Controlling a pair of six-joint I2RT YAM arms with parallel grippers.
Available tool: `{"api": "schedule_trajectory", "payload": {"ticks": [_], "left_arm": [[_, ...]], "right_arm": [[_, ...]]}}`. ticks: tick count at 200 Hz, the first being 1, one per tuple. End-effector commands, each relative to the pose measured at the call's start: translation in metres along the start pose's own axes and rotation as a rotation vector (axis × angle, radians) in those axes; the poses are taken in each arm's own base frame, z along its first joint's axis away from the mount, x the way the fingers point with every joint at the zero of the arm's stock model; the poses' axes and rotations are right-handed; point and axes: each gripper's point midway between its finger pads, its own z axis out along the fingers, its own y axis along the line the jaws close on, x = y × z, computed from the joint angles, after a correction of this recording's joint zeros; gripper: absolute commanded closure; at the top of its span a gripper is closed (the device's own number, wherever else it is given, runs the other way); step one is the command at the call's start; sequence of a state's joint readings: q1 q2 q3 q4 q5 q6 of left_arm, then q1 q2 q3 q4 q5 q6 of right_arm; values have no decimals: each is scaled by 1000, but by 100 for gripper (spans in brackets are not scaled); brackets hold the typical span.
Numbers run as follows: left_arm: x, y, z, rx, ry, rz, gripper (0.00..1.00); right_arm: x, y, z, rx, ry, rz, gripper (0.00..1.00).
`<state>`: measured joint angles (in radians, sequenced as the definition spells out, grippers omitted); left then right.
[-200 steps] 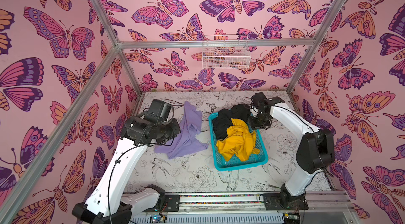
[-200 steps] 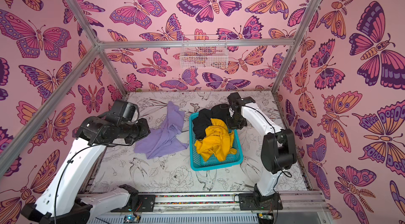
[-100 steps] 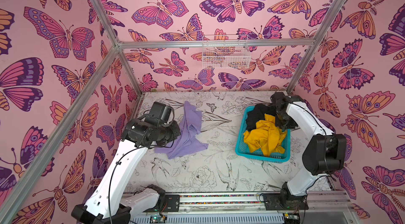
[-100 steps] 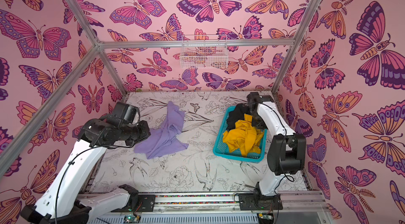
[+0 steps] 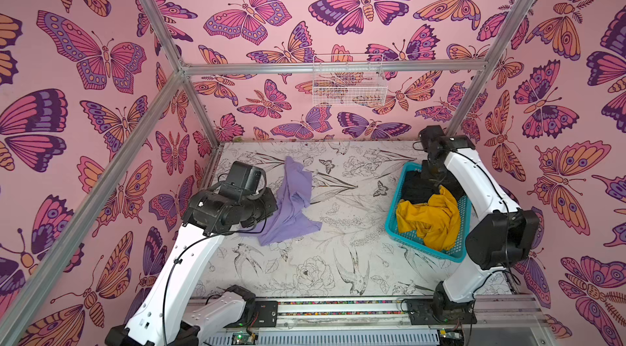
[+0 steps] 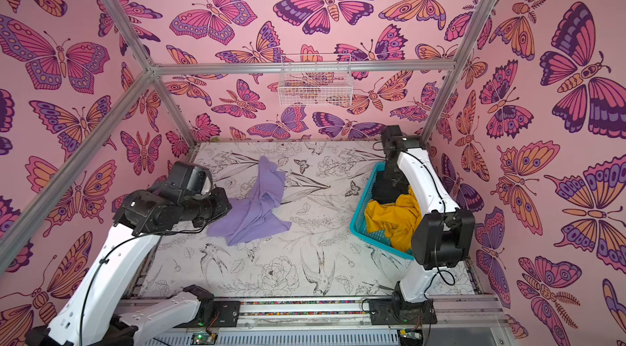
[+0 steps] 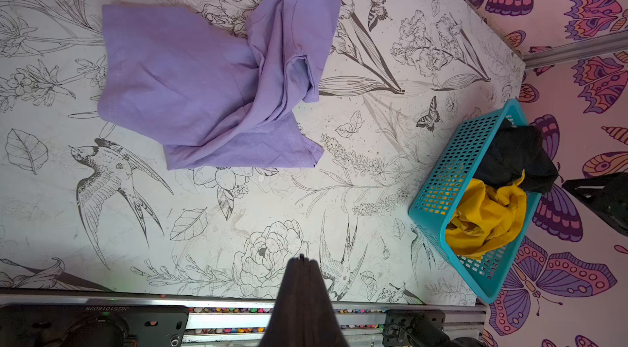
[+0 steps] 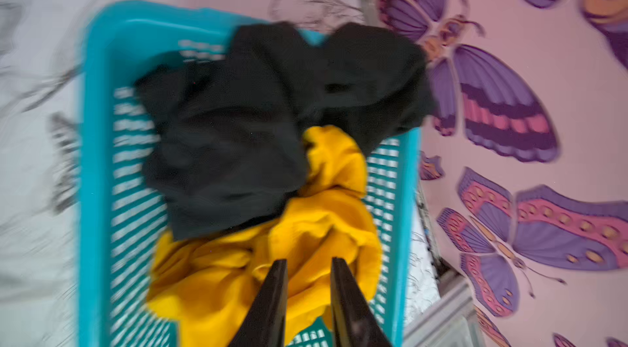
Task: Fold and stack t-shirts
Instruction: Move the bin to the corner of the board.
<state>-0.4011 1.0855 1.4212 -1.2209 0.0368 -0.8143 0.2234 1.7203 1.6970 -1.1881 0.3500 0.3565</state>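
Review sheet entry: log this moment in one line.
purple shirt: on table; yellow shirt, black shirt: in basket; left claw: shut; right claw: open over basket

The lavender t-shirt (image 5: 291, 212), yellow t-shirt (image 5: 426, 222) and black t-shirt (image 5: 415, 188) differ from the teal basket (image 5: 393, 207).

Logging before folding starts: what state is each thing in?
Teal plastic lattice basket: upright, on the table.
Lavender-purple cloth t-shirt: crumpled, unfolded, on the table.
Mustard-yellow cloth shirt: bunched in the basket.
Black cloth shirt: bunched in the basket.
Left gripper: jaws shut, empty.
Right gripper: jaws slightly apart.
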Motion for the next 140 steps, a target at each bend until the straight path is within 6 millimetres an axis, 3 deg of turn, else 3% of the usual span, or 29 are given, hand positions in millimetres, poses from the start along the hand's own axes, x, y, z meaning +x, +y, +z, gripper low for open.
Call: {"api": "schedule_trajectory", "payload": {"ticks": [1,23,44,72,109,140], "left_arm": [[-1,-6,9,8,10,-1,100],[-2,-12,6,22,1,14,100],[-1,-11,3,23,-6,22,100],[2,-6,4,9,-6,11,100],[2,-7,6,6,5,9,100],[1,-6,8,-3,2,12,100]], "right_arm": [[26,90,-14,-382,103,-31,97],[55,136,15,-467,231,-46,100],[76,151,39,-406,279,-95,100],[101,171,57,-455,350,-98,100],[121,146,55,-292,333,-161,100],[143,89,39,-125,298,-188,100]]}}
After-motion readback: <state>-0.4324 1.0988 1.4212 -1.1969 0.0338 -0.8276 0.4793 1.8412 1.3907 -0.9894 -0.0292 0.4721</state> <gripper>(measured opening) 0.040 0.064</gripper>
